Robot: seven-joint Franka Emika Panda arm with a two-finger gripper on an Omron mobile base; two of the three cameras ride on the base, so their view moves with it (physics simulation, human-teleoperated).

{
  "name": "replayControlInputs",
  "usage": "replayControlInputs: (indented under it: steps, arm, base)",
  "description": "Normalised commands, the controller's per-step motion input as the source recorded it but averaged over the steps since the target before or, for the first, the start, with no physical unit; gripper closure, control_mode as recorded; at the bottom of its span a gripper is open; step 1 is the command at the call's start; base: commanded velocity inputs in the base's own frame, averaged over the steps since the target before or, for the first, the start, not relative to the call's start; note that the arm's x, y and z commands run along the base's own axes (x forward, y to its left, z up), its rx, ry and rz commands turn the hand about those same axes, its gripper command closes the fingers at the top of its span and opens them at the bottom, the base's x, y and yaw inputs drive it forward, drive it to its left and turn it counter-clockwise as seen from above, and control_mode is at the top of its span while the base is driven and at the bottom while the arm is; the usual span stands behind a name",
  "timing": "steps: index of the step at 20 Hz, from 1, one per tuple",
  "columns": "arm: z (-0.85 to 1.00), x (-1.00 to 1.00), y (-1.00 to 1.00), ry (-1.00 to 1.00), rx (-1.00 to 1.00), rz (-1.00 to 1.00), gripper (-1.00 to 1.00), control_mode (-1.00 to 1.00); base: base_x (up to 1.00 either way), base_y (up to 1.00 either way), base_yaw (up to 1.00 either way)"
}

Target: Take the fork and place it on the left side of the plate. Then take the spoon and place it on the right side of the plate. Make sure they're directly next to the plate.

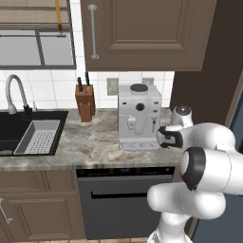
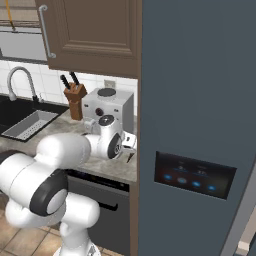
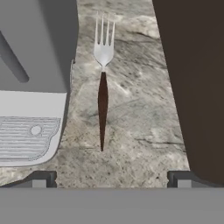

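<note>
My gripper [image 3: 112, 181] hangs spread wide and empty above the marble counter [image 3: 140, 109], its tips showing apart on either side of the fork [image 3: 103, 94]. The fork lies flat on the stone just beside the coffee machine [image 3: 35, 87], in the strip between the machine and the dark cabinet side; its tines point away from me and its dark handle runs toward me. To take it cleanly, I judge I should drop straight down over the middle of the handle and keep my fingers across its length. I should stay off the machine's drip tray [image 3: 28, 138] and close only once both tips bracket the handle near the counter.
</note>
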Motion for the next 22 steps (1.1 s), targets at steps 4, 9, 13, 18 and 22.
replayControlInputs:
  steps: [4, 9, 13, 18, 22]
  arm:
    - [-0.12, 0.19, -0.01, 0.0, 0.0, 0.0, -1.0, -1.0]
    - [-0.13, 0.16, -0.02, 0.0, 0.0, 0.0, -1.0, -1.0]
    - [-0.13, 0.17, -0.01, 0.0, 0.0, 0.0, -1.0, -1.0]
    - [-0.16, 0.16, -0.01, 0.0, 0.0, 0.0, -1.0, -1.0]
    - [-0.18, 0.17, -0.01, 0.0, 0.0, 0.0, -1.0, -1.0]
  base:
    - [0.0, 0.0, 0.0]
    - [0.0, 0.0, 0.0]
    - [0.0, 0.0, 0.0]
    - [0.0, 0.0, 0.0]
    - [0.0, 0.0, 0.0]
